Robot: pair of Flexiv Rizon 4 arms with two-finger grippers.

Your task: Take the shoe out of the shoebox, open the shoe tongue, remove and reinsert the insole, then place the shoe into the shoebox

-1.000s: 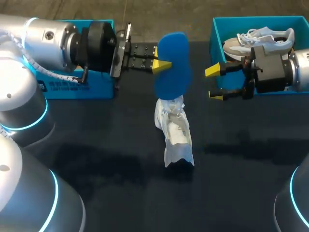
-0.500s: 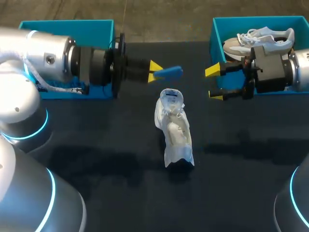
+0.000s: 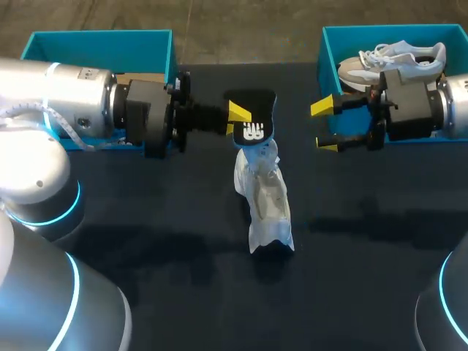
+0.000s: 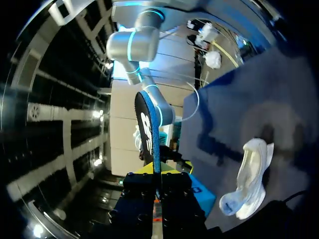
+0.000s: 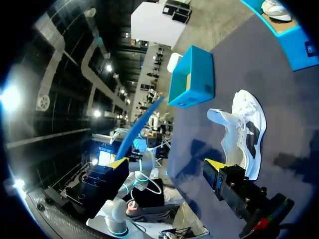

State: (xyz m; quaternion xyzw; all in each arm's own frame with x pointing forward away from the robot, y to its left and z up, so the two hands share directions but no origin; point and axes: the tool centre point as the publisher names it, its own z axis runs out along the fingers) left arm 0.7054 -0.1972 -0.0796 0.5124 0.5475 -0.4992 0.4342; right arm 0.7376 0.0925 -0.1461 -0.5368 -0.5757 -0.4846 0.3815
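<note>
Shoe (image 3: 265, 197) in white is sitting on the middle of the dark table (image 3: 365, 278), outside both boxes, its toe pointing toward the far edge. My left arm is coming in from the left and my right arm from the right. Two blue boxes are standing at the far corners: the left box (image 3: 95, 40) behind my left arm, and the right box (image 3: 325, 51), which is holding a second shoe (image 3: 398, 58). My right gripper (image 3: 324, 126) is hanging just in front of the right box, fingers spread wide and gripping nothing. My left gripper (image 3: 238, 121) is pinching the insole (image 3: 252, 121) tightly by one long edge, dark side up, over the shoe's opening; whether they are touching is not showing.
</note>
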